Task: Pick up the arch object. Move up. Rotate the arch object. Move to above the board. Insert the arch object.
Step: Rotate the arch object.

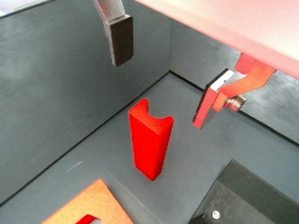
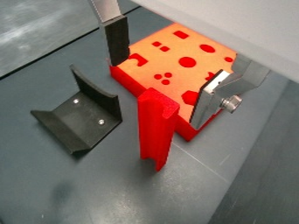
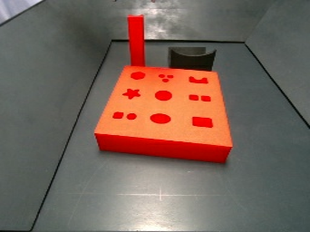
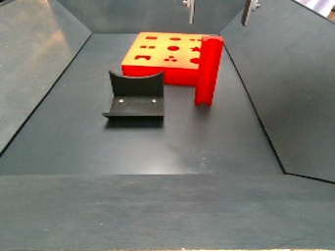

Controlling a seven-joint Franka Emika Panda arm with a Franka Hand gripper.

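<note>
The arch object (image 1: 149,140) is a tall bright red bar with a notched top. It stands upright on the grey floor, close beside the board (image 2: 176,57), and shows in both side views (image 3: 136,41) (image 4: 207,71). The board is a wide red-orange slab with darker shaped holes (image 3: 164,113) (image 4: 164,51). My gripper (image 1: 170,70) is open and empty, above the arch object, with one finger (image 2: 117,39) on each side of it and clear of it. Only its fingertips (image 4: 187,10) show at the top of a side view.
The fixture (image 2: 76,118), a dark L-shaped bracket, stands on the floor next to the board and the arch object (image 4: 135,98) (image 3: 190,56). Grey walls enclose the floor on all sides.
</note>
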